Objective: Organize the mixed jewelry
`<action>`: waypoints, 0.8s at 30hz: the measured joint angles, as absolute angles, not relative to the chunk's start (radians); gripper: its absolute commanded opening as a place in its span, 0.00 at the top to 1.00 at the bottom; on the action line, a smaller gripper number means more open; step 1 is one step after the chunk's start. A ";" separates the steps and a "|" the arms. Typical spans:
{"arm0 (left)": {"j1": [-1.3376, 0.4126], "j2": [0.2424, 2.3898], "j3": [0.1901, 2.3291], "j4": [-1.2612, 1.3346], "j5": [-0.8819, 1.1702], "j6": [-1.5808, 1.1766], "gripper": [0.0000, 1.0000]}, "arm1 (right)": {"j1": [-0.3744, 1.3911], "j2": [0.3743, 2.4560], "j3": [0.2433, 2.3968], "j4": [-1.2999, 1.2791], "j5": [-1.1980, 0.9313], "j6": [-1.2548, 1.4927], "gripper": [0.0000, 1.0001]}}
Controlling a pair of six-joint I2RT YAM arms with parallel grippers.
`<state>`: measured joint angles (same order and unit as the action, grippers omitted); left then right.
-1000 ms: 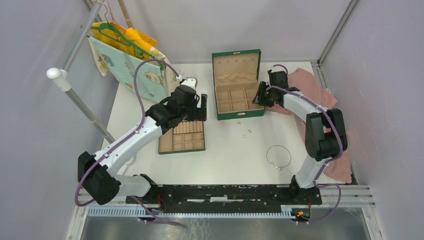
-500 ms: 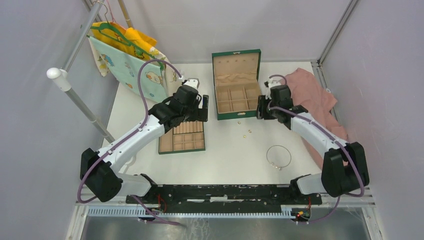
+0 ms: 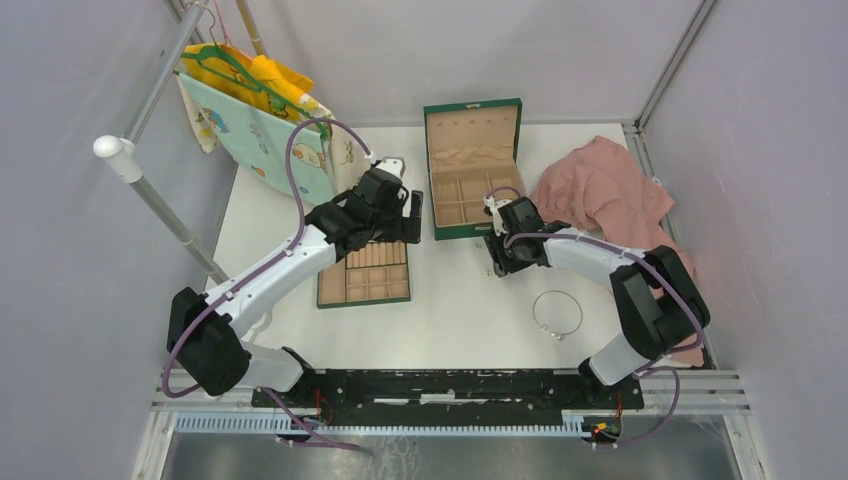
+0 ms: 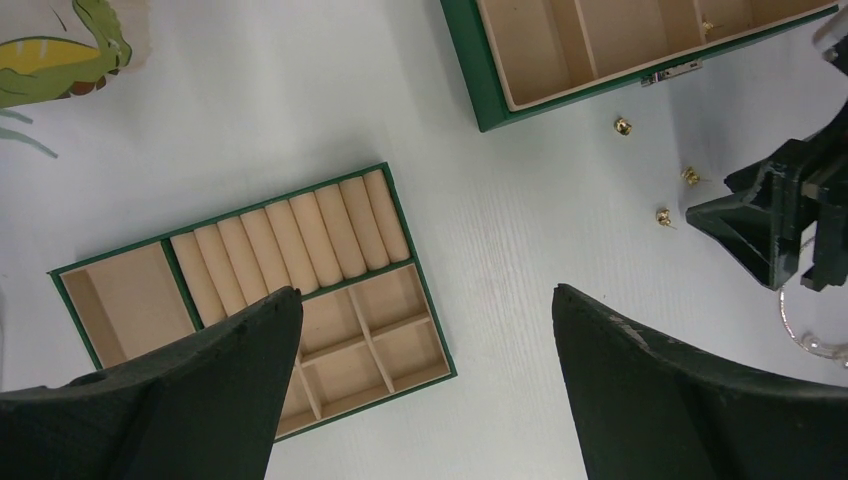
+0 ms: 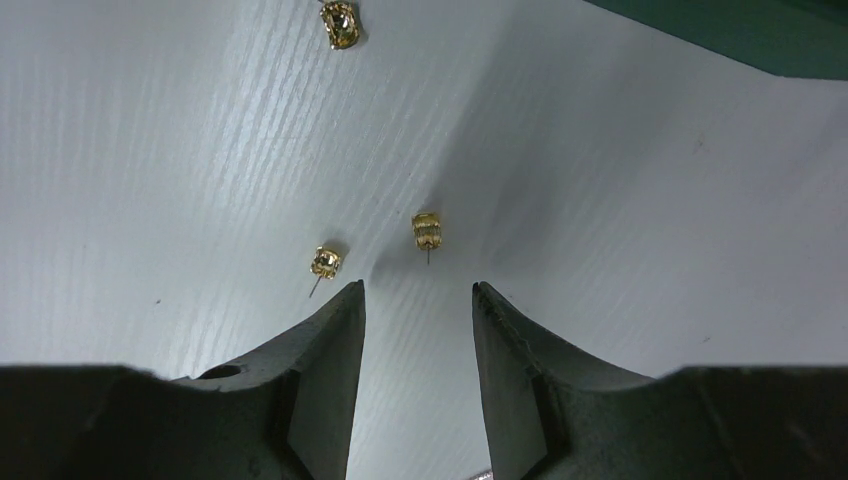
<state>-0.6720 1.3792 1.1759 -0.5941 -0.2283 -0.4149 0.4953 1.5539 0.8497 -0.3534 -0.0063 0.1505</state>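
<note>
One tray [image 3: 362,283]: lying on the table [image 3: 450,325] left of centre, its compartments looking bare.
Left claw [image 4: 426,293]: hanging spread wide over the tray's right edge, gripping nothing.
Box [image 3: 480,229]: standing open behind the loose pieces; a gold speck may be lying in one compartment, too small to be sure.
Three studs: lying loose on the table in front of the box. They are the first stud [image 5: 325,262], the second stud [image 5: 427,230], and the third stud [image 5: 341,22] farther off, nearer the box.
Right claw [image 5: 418,287]: hovering close over the table, jaws partly apart with nothing between them.
Key relation: the second stud is sitting just ahead of the right claw's gap, almost on its centre line, pin pointing back toward the jaws. The first stud is lying just ahead of one finger. The right arm is reaching much nearer than the left.
One hoop [image 3: 553,334]: lying flat beside the right arm, well apart from the studs.
</note>
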 measured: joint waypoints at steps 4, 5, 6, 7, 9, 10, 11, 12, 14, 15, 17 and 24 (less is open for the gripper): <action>-0.675 1.379 1.181 -0.592 -0.229 -0.415 0.00 | 0.496 1.614 0.879 -0.347 -0.001 0.142 0.58; -0.675 1.379 1.181 -0.591 -0.229 -0.415 0.00 | 0.496 1.620 0.882 -0.344 0.002 0.141 0.60; -0.676 1.379 1.181 -0.592 -0.229 -0.415 0.00 | 0.496 1.627 0.884 -0.339 0.005 0.140 0.61; -0.676 1.379 1.181 -0.592 -0.230 -0.415 0.00 | 0.496 1.632 0.887 -0.337 0.009 0.137 0.61; -0.676 1.379 1.181 -0.592 -0.229 -0.415 0.00 | 0.496 1.638 0.892 -0.329 0.013 0.136 0.61; -0.676 1.379 1.181 -0.591 -0.229 -0.415 0.00 | 0.496 1.642 0.894 -0.326 0.014 0.133 0.61; -0.676 1.379 1.181 -0.592 -0.229 -0.415 0.00 | 0.496 1.645 0.896 -0.321 0.019 0.133 0.61; -0.676 1.379 1.181 -0.592 -0.229 -0.415 0.00 | 0.496 1.647 0.897 -0.315 0.022 0.131 0.62; -0.677 1.380 1.183 -0.592 -0.229 -0.415 0.00 | 0.496 1.654 0.901 -0.307 0.028 0.128 0.62; -0.677 1.380 1.185 -0.592 -0.229 -0.415 0.00 | 0.496 1.658 0.905 -0.307 0.030 0.126 0.63; -0.677 1.380 1.191 -0.592 -0.229 -0.415 0.00 | 0.496 1.669 0.917 -0.304 0.035 0.125 0.65; -0.677 1.398 1.205 -0.588 -0.229 -0.415 0.00 | 0.496 1.678 0.931 -0.313 0.040 0.126 0.71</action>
<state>-0.6765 1.3983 1.2049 -0.5884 -0.2291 -0.4149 0.4957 1.6783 0.9314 -0.3130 0.0399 0.1257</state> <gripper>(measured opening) 0.994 0.297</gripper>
